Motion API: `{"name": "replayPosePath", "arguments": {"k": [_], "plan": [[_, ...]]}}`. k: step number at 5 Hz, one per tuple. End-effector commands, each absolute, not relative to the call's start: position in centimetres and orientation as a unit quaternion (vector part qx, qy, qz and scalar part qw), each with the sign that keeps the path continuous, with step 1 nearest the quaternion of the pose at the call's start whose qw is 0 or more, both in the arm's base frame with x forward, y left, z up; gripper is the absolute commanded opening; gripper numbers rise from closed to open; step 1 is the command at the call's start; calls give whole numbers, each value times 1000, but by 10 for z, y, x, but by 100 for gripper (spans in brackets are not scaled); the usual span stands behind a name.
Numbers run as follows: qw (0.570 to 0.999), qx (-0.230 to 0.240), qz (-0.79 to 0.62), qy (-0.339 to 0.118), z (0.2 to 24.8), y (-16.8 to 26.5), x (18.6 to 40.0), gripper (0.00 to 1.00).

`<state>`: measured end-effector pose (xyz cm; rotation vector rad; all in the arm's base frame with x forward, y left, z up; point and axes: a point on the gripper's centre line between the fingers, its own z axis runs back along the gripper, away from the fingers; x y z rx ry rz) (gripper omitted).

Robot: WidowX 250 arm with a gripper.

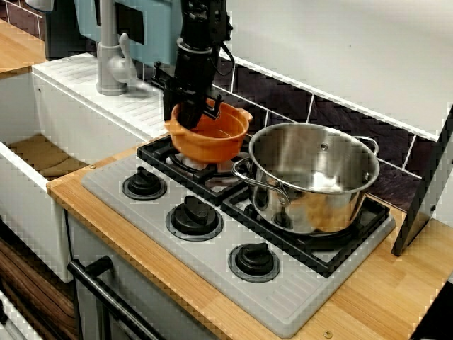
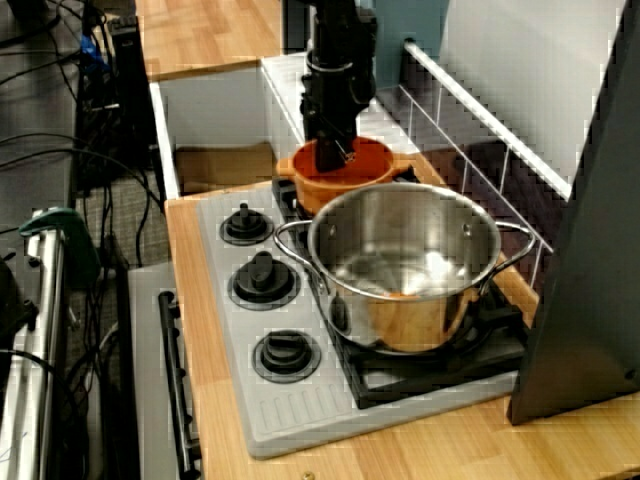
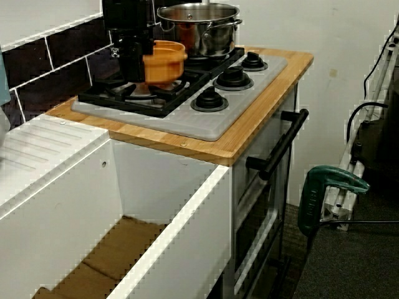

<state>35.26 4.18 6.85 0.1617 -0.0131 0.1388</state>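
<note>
My black gripper (image 1: 195,113) reaches down over the left rear burner and is shut on the near-left rim of an orange pot (image 1: 219,138), one finger inside and one outside. The pot tilts slightly; I cannot tell whether it rests on the black grate (image 1: 159,150) or hangs just above it. From the stove's right end, the gripper (image 2: 335,152) hides part of the orange pot (image 2: 375,165). In the view from the sink side, the gripper (image 3: 134,61) stands on the pot's (image 3: 165,62) left.
A large empty steel pot (image 1: 311,177) sits on the right burner, close beside the orange pot. Three black knobs (image 1: 194,216) line the grey stove plate (image 1: 212,273). A faucet (image 1: 110,60) and sink (image 1: 39,152) lie left. A dark panel (image 1: 425,202) leans at right.
</note>
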Motion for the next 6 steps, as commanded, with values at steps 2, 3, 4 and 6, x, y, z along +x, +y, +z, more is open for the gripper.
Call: {"name": "replayPosePath", "arguments": {"k": [2, 3, 4, 6], "plan": [[994, 54, 82, -46, 105, 47, 349, 100], [995, 40, 80, -51, 118, 48, 347, 100], [995, 27, 81, -58, 131, 49, 344, 100], [995, 5, 38, -89, 163, 27, 334, 100]]}}
